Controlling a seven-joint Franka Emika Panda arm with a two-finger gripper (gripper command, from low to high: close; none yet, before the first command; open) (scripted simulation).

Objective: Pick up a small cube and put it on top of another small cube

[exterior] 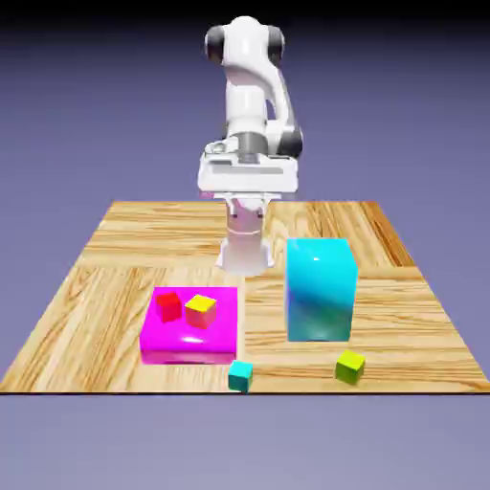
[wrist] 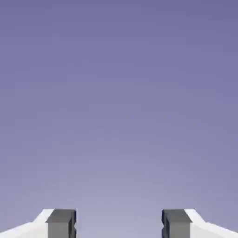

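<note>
Magenta slab [exterior: 182, 346]: lay toward the exterior view's left on the surface [exterior: 86, 306]; a red cube [exterior: 169, 306] and a yellow cube [exterior: 200, 311] sat side by side on its top.
Small cube [exterior: 239, 376]: teal, rested at the surface's near edge, just beside the slab's lower right corner, touching nothing I could make out.
My tool [wrist: 119, 223]: fingers [wrist: 61, 222] stood well apart with only the backdrop between them; I held nothing.
Key relation: in the exterior view my hand [exterior: 247, 174] hung high at the far side, roughly in line with the small cube; the cube lay well apart, nearer the camera and far below.
Axis: a cube, no long axis.
Tall cyan block [exterior: 321, 289]: stood right of centre, beside my likely descent path.
Lime cube [exterior: 350, 366]: near edge, right of the small cube; in my judgement a possible base.
</note>
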